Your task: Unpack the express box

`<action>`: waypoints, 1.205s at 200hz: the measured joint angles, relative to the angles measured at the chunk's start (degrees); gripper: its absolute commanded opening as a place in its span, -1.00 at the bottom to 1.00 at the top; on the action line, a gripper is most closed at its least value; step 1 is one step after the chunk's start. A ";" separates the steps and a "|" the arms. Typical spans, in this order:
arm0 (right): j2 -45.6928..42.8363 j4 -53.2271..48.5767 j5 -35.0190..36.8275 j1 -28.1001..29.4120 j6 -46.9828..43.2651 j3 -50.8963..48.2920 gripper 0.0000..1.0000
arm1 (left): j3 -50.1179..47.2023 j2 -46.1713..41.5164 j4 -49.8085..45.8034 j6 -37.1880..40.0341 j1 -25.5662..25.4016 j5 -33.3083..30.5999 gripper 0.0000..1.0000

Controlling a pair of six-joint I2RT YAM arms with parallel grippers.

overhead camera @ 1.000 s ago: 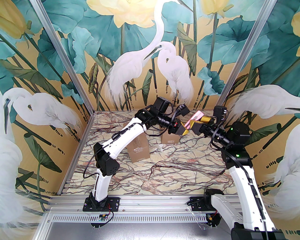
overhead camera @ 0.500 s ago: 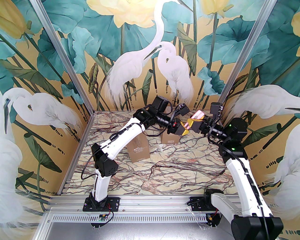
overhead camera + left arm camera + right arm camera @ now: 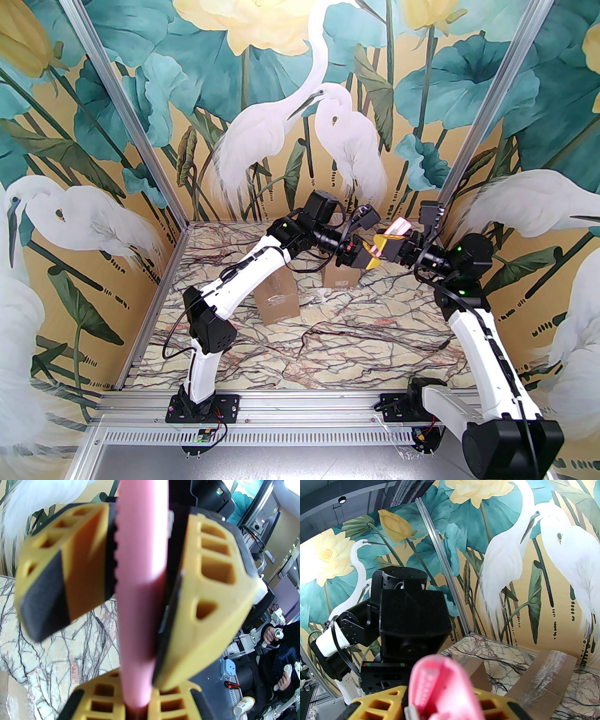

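Note:
Above the back of the table a pink utility knife (image 3: pixel 397 228) is held by my left arm alone. My left gripper (image 3: pixel 369 258) is shut on its lower end, and in the left wrist view the pink knife (image 3: pixel 140 578) rises from the left gripper (image 3: pixel 136 701). My right gripper (image 3: pixel 383 244) is open around the handle, its yellow fingers (image 3: pixel 211 585) on both sides. In the right wrist view the knife (image 3: pixel 443 686) stands in the right gripper (image 3: pixel 440 708). A taped cardboard box (image 3: pixel 276 295) sits below on the table, under the left arm.
A second, smaller cardboard box (image 3: pixel 341 276) stands right under the two grippers. Both boxes show in the right wrist view, the taped one (image 3: pixel 546 674) to the right. The marble table (image 3: pixel 356 347) is walled by painted panels on three sides.
The right gripper's jaws are still open around the pink knife. The right arm has shifted slightly back and left; the left gripper kept its hold and barely moved.

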 measured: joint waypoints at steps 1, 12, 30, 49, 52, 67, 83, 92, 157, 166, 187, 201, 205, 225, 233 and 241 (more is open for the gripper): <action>0.11 0.09 -0.04 0.04 0.04 0.00 -0.22 | 0.00 0.00 0.00 0.00 0.00 0.02 -1.00; 0.44 0.26 -0.11 0.39 0.59 0.00 -0.21 | -0.04 0.02 0.00 0.00 -0.04 0.02 -1.00; 1.14 0.55 -0.48 1.18 1.07 0.04 -0.19 | -0.15 0.02 0.02 -0.02 -0.33 0.09 -1.00; 1.88 0.55 -1.20 1.99 1.38 0.46 -0.18 | -0.15 0.04 0.04 -0.11 -0.74 0.17 -1.00; 1.90 0.52 -1.29 2.05 1.44 0.50 -0.18 | -0.15 0.04 0.07 -0.22 -0.74 0.20 -1.00; 1.97 0.52 -1.31 2.19 1.49 0.63 -0.19 | -0.15 0.07 0.26 -0.24 -0.72 0.35 -1.00; 1.97 0.52 -1.38 2.23 1.46 0.74 -0.20 | -0.15 0.07 0.31 -0.46 -0.72 0.50 -1.00; 1.97 0.50 -1.40 2.23 1.46 0.79 -0.19 | -0.15 0.07 0.31 -0.48 -0.72 0.66 -1.00; 2.29 -3.02 -1.97 2.23 0.00 2.73 -0.25 | -0.13 0.07 -0.72 0.90 -0.61 0.90 -1.00; 2.29 -3.98 -2.16 2.23 -0.72 2.89 -0.29 | -0.11 0.07 -1.40 1.49 -0.61 0.79 -1.00; 2.19 -6.23 -2.64 2.23 -2.12 3.06 -0.29 | -0.04 0.07 -2.95 2.43 -0.50 0.37 -1.00; 2.19 -6.82 -2.93 2.23 -2.29 3.06 -0.36 | 0.15 0.07 -3.76 2.64 -0.50 0.11 -1.00; 2.19 -6.88 -3.04 2.23 -2.29 3.06 -0.37 | 0.20 0.07 -4.02 2.84 -0.50 -0.02 -1.00; 2.16 -7.08 -3.21 2.23 -2.29 3.06 -0.43 | 0.79 0.26 -4.79 3.10 -0.46 -0.52 -0.98; 2.05 -7.08 -3.17 2.23 -2.29 3.02 -0.48 | 1.14 0.42 -5.09 3.26 -0.39 -0.72 -0.88; 1.75 -7.02 -2.93 2.23 -2.32 2.82 -0.52 | 1.49 0.55 -5.51 3.37 -0.39 -0.85 -0.82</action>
